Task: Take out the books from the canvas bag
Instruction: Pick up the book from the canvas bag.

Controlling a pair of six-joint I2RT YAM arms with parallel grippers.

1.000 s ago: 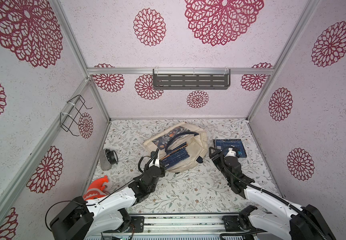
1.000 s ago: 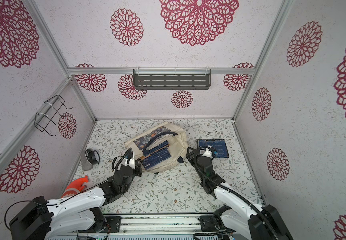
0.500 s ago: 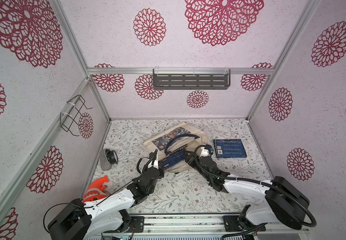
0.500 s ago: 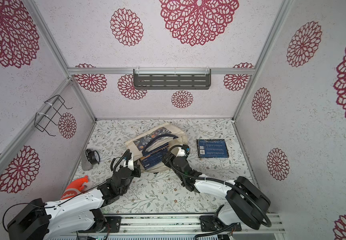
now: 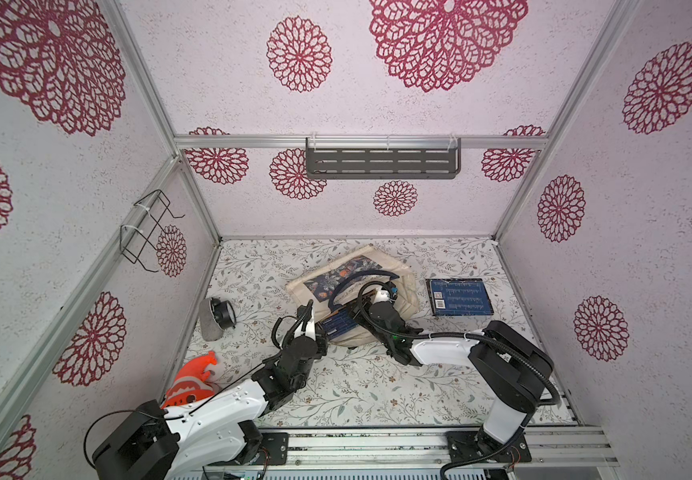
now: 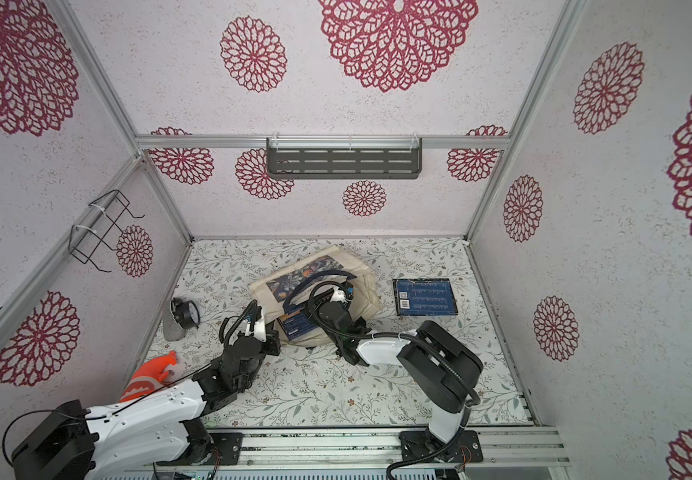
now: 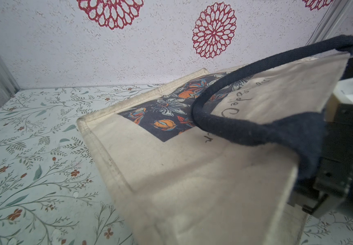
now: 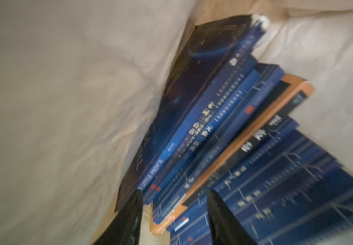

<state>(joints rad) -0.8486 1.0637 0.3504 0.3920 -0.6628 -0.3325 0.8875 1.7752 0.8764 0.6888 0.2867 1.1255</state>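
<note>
Pale letters "TH" show on the darkest cover among the books (image 8: 224, 137) inside the canvas bag (image 5: 404, 301); other print is blurred. The right gripper (image 8: 172, 214), a second ago beside the lone book (image 5: 458, 296) lying outside, now reaches into the bag, its fingers spread around the stack's corners. The left gripper (image 5: 313, 319) is pinched on the bag's rim.

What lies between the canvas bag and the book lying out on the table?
Nothing: only a narrow strip of bare tabletop separates the canvas bag from the book, in both top views.
</note>
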